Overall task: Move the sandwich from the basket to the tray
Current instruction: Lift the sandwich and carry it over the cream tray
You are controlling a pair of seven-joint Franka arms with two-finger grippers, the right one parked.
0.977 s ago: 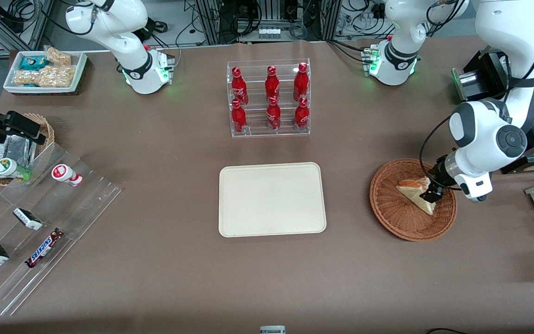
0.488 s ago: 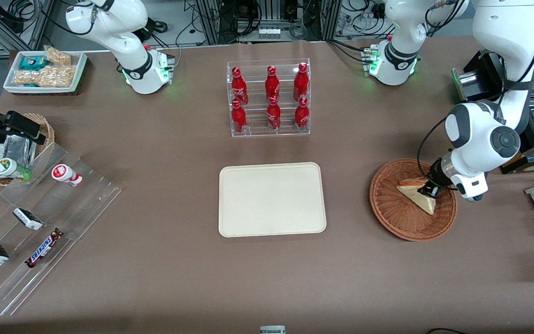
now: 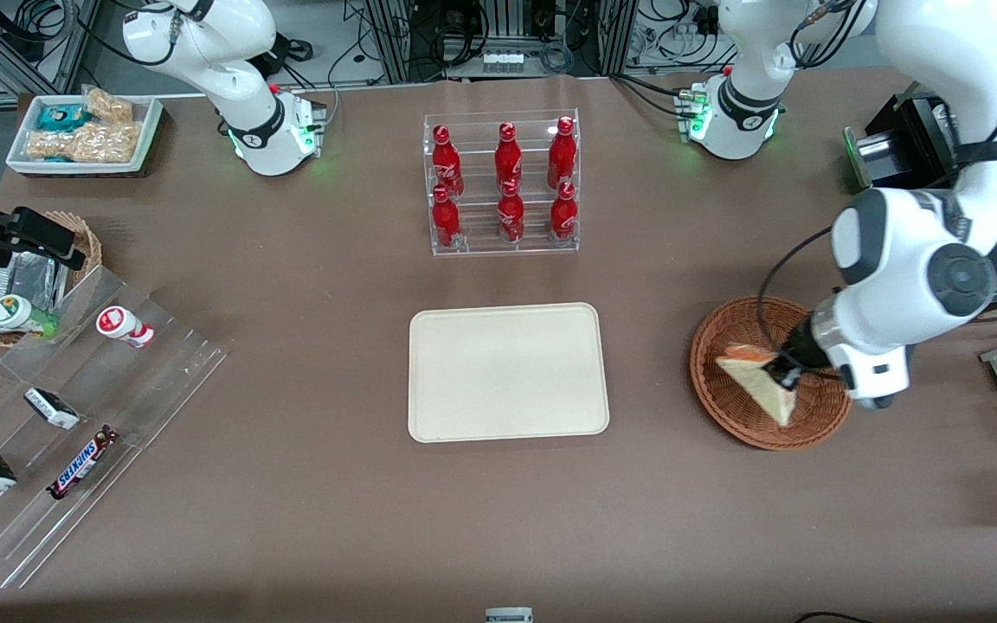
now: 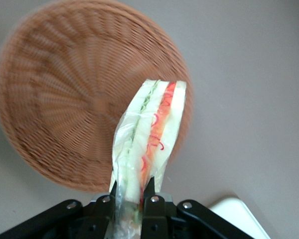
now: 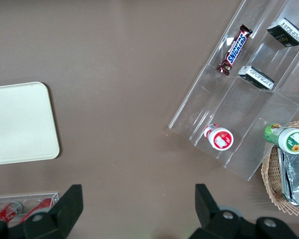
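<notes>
While your end effector (image 4: 128, 196) is pinching the sandwich (image 4: 149, 134) by one wrapped corner above the basket (image 3: 736, 407), its fingertips are hiding that corner; the tray (image 3: 507, 372) is lying nearby, toward the parked arm.

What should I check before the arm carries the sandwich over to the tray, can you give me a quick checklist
1. Grip: gripper shut on the sandwich at one end: ok.
2. Lift: sandwich hangs above the wicker basket, apparently off the weave: ok.
3. Hold security: wrapper pinched near one tip, the rest overhanging; might swing: cannot tell.
4. Landing spot: cream tray shows bare surface: ok.
5. Path: only bare table between basket and tray: ok.
</notes>
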